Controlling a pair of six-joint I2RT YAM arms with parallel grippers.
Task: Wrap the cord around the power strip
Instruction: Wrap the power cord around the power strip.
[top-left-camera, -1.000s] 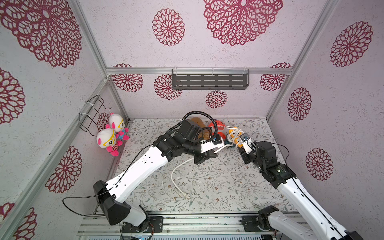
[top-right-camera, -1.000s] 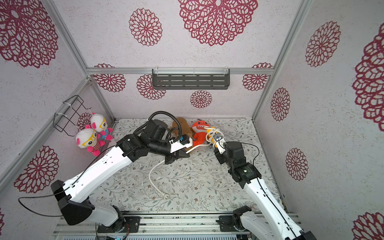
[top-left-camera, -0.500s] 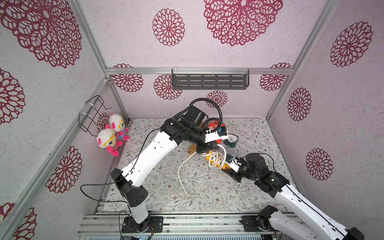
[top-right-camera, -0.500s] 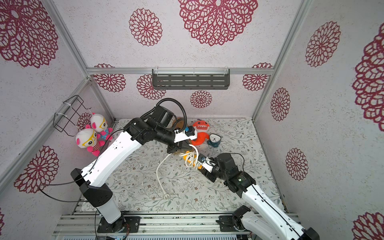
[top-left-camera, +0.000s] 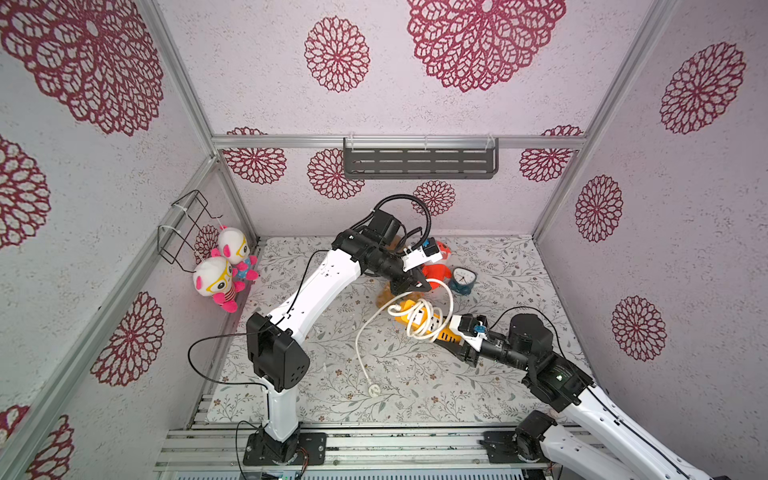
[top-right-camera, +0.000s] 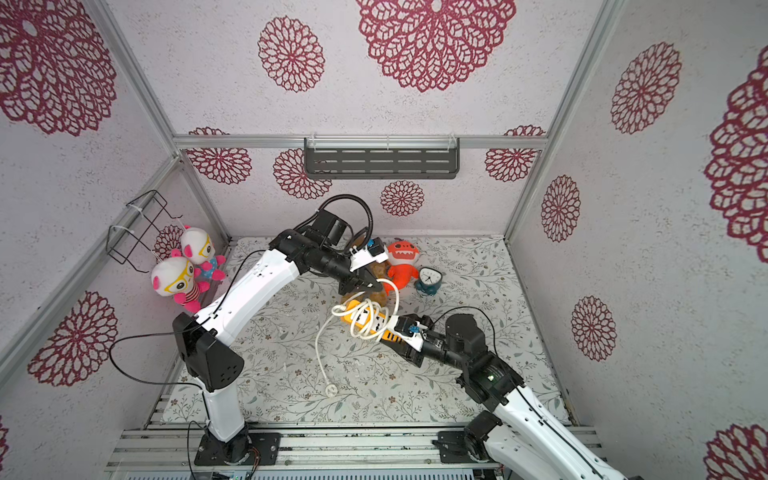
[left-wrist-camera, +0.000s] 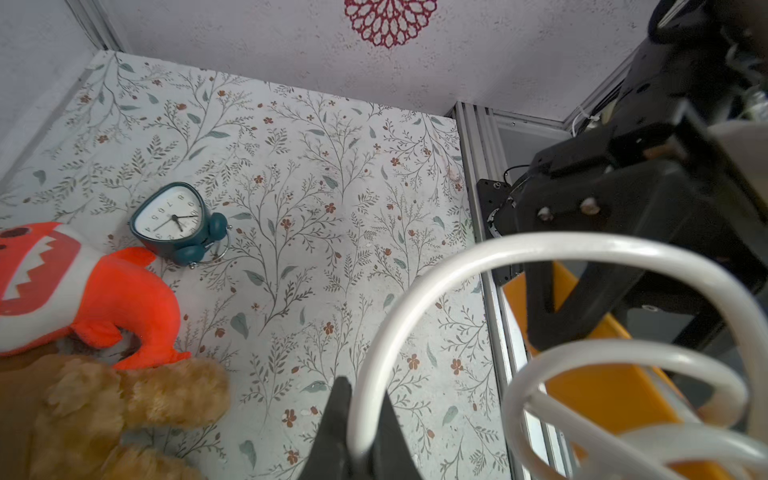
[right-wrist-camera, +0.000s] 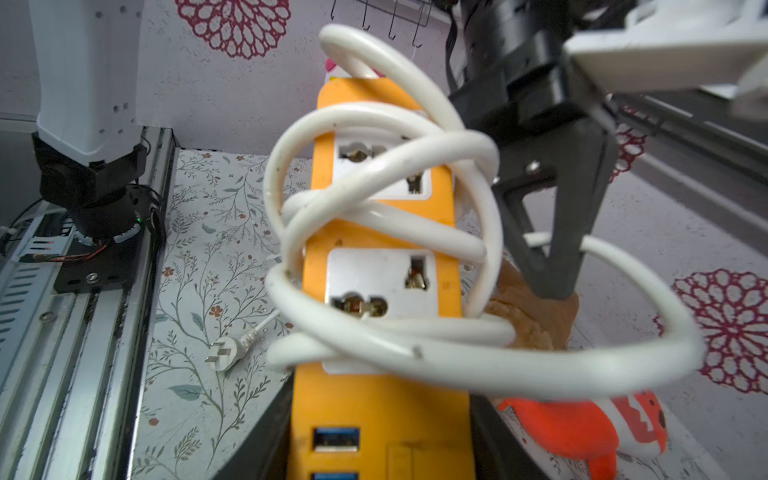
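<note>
Power strip (top-left-camera: 444, 333) moves from back toys at 12 o'clock to above counter (top-left-camera: 316, 374) middle. Right fingers (right-wrist-camera: 266, 449) clamp its USB end. Left fingers (top-left-camera: 417, 286) pinch cord (right-wrist-camera: 457, 361), pulling new loop at 12 o'clock. Several loops on. Plug (top-left-camera: 375, 390) lies loose at 6 o'clock, so more wrapping left.

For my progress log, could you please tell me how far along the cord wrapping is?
Done: several loops of the cord already circle the power strip. In hand: the right pincer is shut on the strip's USB end, while the left pincer pinches the cord, holding a wide loop. Left: the long tail ending in the plug lies unwound on the table.
</note>
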